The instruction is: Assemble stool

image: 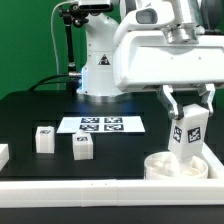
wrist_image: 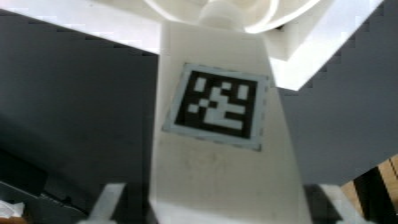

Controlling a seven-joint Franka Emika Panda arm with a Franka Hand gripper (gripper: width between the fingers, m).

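Green backdrop (image: 25, 40), black table (image: 30, 108) — 1 white rail (image: 90, 190) along its front edge

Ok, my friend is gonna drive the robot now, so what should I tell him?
Gripper: shut on one leg, held upright with its lower end at the round seat, on the exterior view's right. I can't tell if it's fixed in.
Two more legs stand loose, one and another, near the marker board.
Done: no leg clearly attached.
Left: fit this leg, then the loose ones.
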